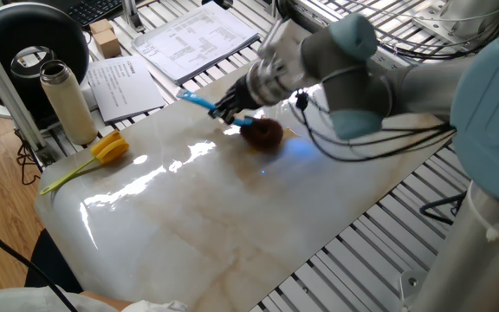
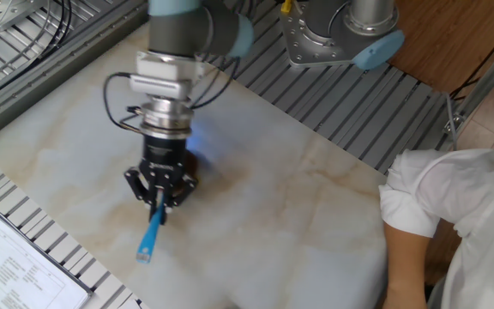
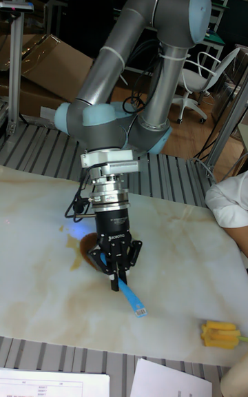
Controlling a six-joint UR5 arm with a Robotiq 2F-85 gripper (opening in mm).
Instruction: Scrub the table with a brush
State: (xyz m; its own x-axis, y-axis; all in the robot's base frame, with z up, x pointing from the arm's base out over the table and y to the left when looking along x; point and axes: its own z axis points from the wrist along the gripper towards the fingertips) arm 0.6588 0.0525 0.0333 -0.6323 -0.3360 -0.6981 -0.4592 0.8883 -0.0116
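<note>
The end effector (image 2: 159,199) is clenching the brush (image 1: 232,118) by its handle, pressing the head onto the bench (image 1: 232,217) to scrub the stain.

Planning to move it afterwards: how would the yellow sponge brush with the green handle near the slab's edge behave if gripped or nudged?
The yellow sponge brush with the green handle looks thin and slight, so it is probably light and would slide easily on the glossy marble-patterned table. The slender handle would likely stay stiff rather than bend. It lies flat, so tipping seems unlikely.
</note>
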